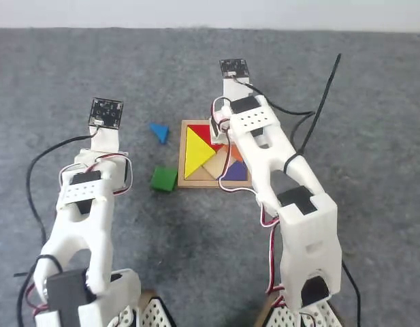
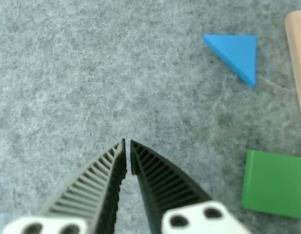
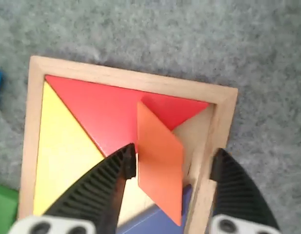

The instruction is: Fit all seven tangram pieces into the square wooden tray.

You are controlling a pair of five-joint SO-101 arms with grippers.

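**Right claw**: spread wide over the tray. One finger is against the edge of the orange piece and the other is above the tray's rim. It pinches nothing.

**Orange piece:** not seated. It lies skewed, with one end overlapping the red triangle, next to a bare gap by the rim. The yellow triangle lies flat against the red one. A purple piece meets the orange piece's other end.

**Left claw**: pressed together and empty, above bare mat. The blue triangle and the green square lie loose near it, both outside the tray and just beside its wall.

**Step in hand, as I judge it:** seating the orange piece.
- I would turn it until its long edges run parallel to the red triangle's edge, slide it off the red into the gap, then press it flat.
- A nudge looks safer than a grip, since the piece is thin and sits low inside the wall.
- The outer finger should stay off the rim, or it may lever the tray or shift the seated pieces.

Two pieces remain to be brought in afterwards.

**Surface:** grey felt-like mat. It probably holds the tray against sliding. A black cable trails across it beside the right arm.

**Room:** a pale strip runs along the mat's far edge. I cannot tell whether it is wall or floor.
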